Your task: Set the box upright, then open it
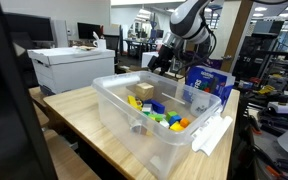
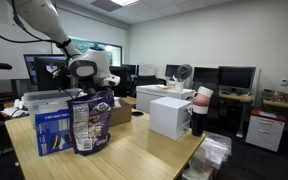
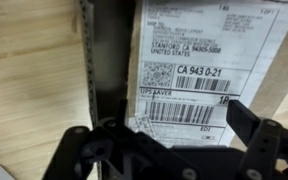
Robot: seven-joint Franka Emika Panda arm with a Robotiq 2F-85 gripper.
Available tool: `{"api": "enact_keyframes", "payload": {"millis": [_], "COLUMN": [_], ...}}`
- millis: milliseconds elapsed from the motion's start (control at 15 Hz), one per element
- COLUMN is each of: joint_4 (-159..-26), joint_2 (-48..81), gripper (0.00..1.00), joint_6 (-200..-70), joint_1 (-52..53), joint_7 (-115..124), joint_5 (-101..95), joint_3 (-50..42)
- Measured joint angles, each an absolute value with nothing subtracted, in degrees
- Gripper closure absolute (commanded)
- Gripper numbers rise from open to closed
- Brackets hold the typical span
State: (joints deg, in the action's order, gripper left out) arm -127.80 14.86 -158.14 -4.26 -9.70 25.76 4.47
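The box [image 3: 280,60] fills the wrist view from directly above. It is tan cardboard with a white shipping label [image 3: 199,55] on the face toward the camera and a dark strip [image 3: 104,60] running down its left part. My gripper [image 3: 159,125] hangs just above the label, open, with its black fingers [image 3: 246,122] spread apart and nothing between them. In an exterior view the box [image 2: 121,113] shows as a brown shape behind the purple bag, below the gripper [image 2: 82,85]. At the far end of the table the gripper [image 1: 162,65] points down.
A clear plastic bin [image 1: 134,125] with colourful toys and a small tan box takes the near end of the wooden table [image 1: 79,110]. A blue printed box [image 2: 52,132] and a purple snack bag [image 2: 91,125] stand beside the cardboard box. A white box [image 2: 169,117] sits further along.
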Motion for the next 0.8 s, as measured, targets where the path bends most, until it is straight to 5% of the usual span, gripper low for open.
{"api": "enact_keyframes", "payload": {"millis": [800], "joint_4": [-128.0], "joint_2": [14.9], "gripper": [0.00], "joint_6": [-158.8], "joint_1": [-3.4], "joint_7": [-7.1], "joint_5": [18.3], "joint_3": [3.1]}}
